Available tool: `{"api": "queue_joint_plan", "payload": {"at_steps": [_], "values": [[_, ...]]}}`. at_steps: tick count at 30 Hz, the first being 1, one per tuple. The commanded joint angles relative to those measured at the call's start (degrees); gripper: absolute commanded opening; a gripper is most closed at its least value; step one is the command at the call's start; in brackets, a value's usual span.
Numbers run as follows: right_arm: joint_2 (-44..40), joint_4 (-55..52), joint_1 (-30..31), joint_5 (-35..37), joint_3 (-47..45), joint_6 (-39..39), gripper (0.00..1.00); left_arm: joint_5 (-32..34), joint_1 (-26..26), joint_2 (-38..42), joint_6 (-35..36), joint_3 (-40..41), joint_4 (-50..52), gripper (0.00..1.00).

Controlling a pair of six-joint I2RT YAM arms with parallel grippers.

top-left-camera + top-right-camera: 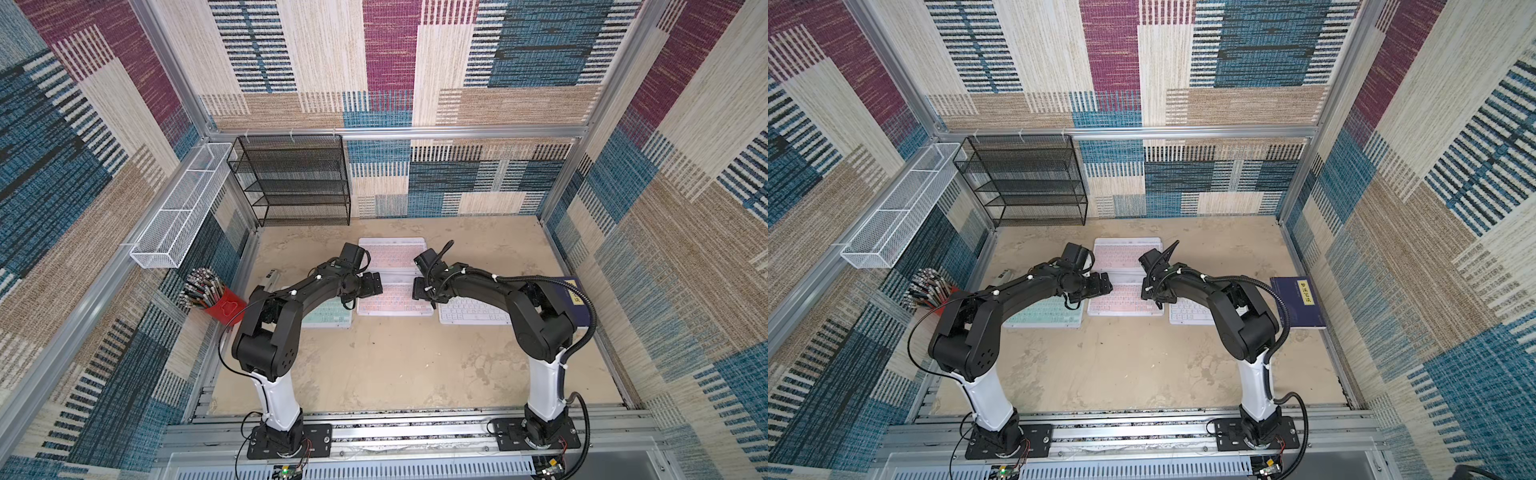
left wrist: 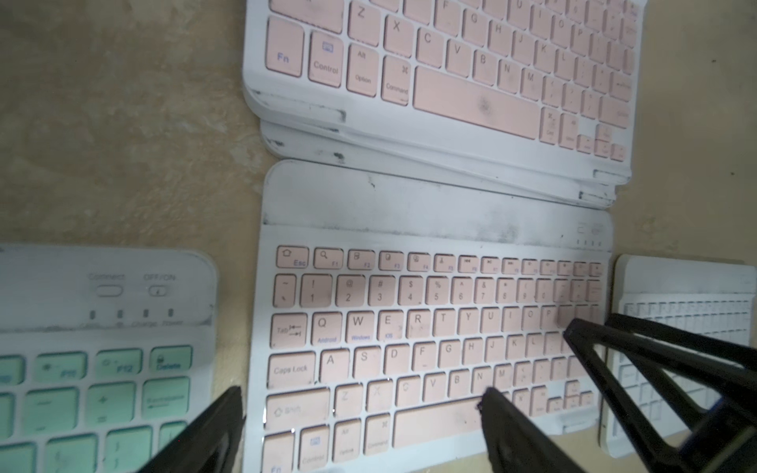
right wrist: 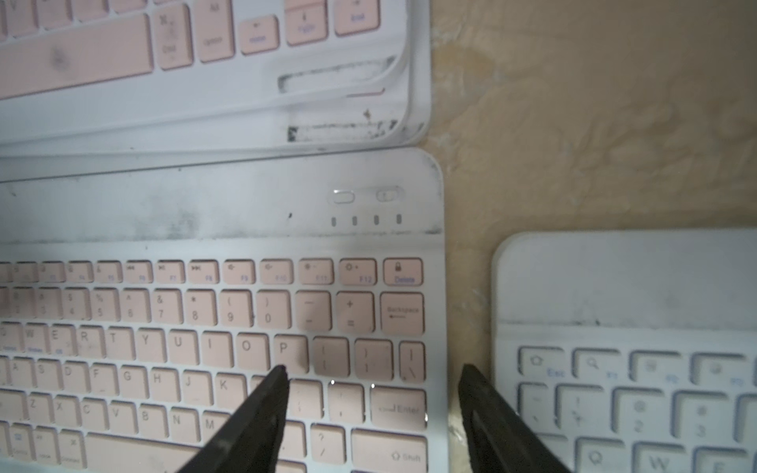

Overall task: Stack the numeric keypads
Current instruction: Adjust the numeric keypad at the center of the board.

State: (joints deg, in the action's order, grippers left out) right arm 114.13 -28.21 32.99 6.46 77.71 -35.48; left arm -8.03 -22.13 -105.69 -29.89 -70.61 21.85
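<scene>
2 pink kbds [image 1: 392, 253] [image 1: 392, 301], 1 mint [image 1: 332, 313], 1 white [image 1: 469, 311]

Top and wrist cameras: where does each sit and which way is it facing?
Top views: high over the base side, looking down at the table; left arm and right arm show whole.
Left wrist: above the front pink keypad, looking down; open left gripper shows, plus the right gripper.
Right wrist: above that keypad's other end and the white keypad; open right gripper shows.
Shared: both wrist views show that keypad and the stack behind.
</scene>
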Motion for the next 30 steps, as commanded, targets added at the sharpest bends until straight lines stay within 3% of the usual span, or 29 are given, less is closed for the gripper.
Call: {"api": "queue_joint_plan", "payload": {"at_steps": [1,7,30], "values": [[0.04,0.17,-0.12,1.14,-0.10,0.51,0.68,4.38,-0.55,-0.78,2.26,-1.26,2.72,0.93],[0.72,0.92,-0.38,0.45,-0.29,0.63,0.68,7.68,-1.30,-1.23,2.56,-1.26,3.99,0.92],[2.13,2.19,-1.04,-1.43,-1.32,0.95,0.68,6.98,-1.74,-4.58,3.00,-1.11,2.81,0.92]]}}
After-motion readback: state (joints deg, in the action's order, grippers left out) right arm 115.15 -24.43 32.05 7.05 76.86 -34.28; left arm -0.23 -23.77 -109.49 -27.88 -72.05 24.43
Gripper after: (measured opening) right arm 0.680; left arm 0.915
